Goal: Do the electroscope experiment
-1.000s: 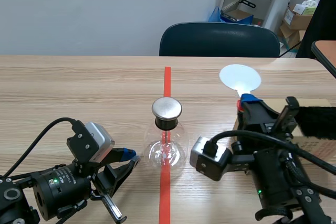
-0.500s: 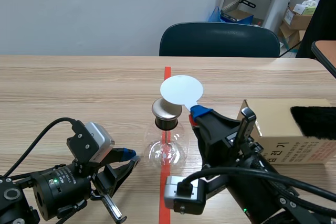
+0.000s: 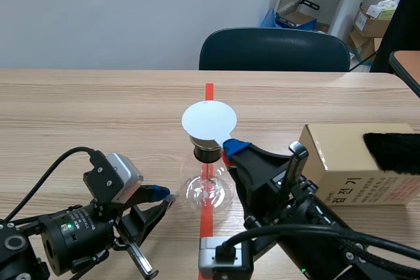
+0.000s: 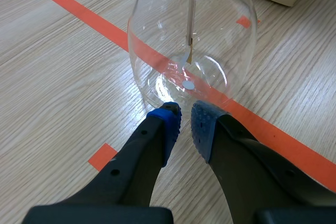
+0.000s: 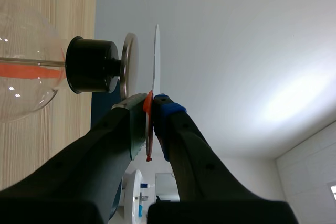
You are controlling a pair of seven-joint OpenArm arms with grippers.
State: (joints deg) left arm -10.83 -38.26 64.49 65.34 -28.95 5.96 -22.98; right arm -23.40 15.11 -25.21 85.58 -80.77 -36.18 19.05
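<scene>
Noted glass electroscope [image 3: 209,187] upright on the desk [image 3: 98,109], astride red tape line [image 3: 209,93]. Observed white disc [image 3: 209,120] just above its metal cap [image 5: 129,64], handle pinched tight in right gripper [image 3: 230,149] fingers. Found left gripper [image 4: 184,116] fingers almost closed, empty, just short of the flask base.

A dark chair [image 3: 274,49] stands behind the wooden table [image 3: 98,103], before a pale grey wall [image 3: 98,11].

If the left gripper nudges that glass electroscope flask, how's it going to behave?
The glass electroscope flask looks clear and thin-walled, so it is probably fragile and slippery to grip. Its round bulb seems to rest on a small base, with the black stopper and metal cap up high, so a high push may tip it. Once over, it would likely roll.
</scene>
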